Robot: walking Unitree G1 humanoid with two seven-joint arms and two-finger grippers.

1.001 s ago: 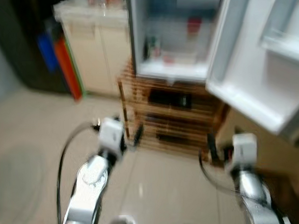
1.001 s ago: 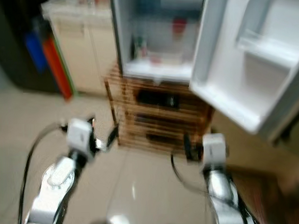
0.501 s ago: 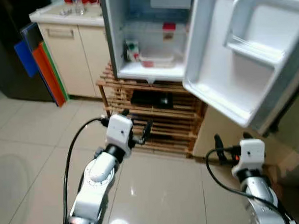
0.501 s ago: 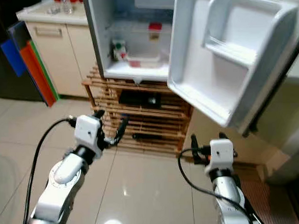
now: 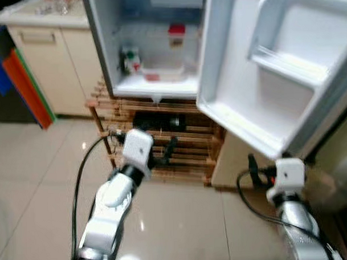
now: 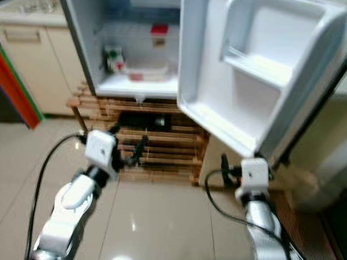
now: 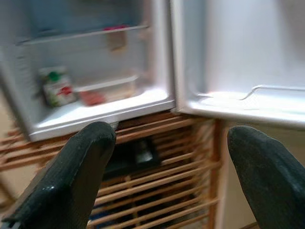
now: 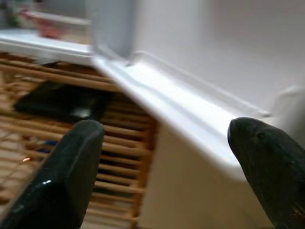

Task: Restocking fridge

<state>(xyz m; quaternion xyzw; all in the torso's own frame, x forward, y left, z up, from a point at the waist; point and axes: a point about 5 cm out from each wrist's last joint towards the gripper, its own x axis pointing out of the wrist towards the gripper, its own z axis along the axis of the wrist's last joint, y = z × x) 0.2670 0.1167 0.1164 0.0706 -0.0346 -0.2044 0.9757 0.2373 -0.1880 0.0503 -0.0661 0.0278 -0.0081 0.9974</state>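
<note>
A small white fridge point(image 5: 155, 88) stands open on a wooden slatted rack point(image 5: 191, 158). Its door point(image 5: 240, 76) swings out to the right, with bare door shelves. Inside sit a green-and-white carton point(image 5: 130, 58), a red-lidded container point(image 5: 176, 36) and a clear tub point(image 5: 160, 73). My left gripper point(image 5: 163, 154) is open and holds nothing; it is raised in front of the rack, below the fridge floor, and appears wide apart as the left gripper point(image 7: 167, 157). My right gripper point(image 5: 260, 171) hangs under the door's lower edge, open and holding nothing, seen again as the right gripper point(image 8: 164, 162).
A black object point(image 5: 156, 120) lies on the rack's second shelf from the top. A cream cabinet point(image 5: 46, 71) stands left of the fridge, with orange and blue boards point(image 5: 21, 84) leaning beside it. Glossy beige floor tiles point(image 5: 38, 180) spread in front.
The camera has come closer and turned right, so the fridge and cabinet sit further left in the picture. Both arms hold much the same raised pose, fingers still apart.
</note>
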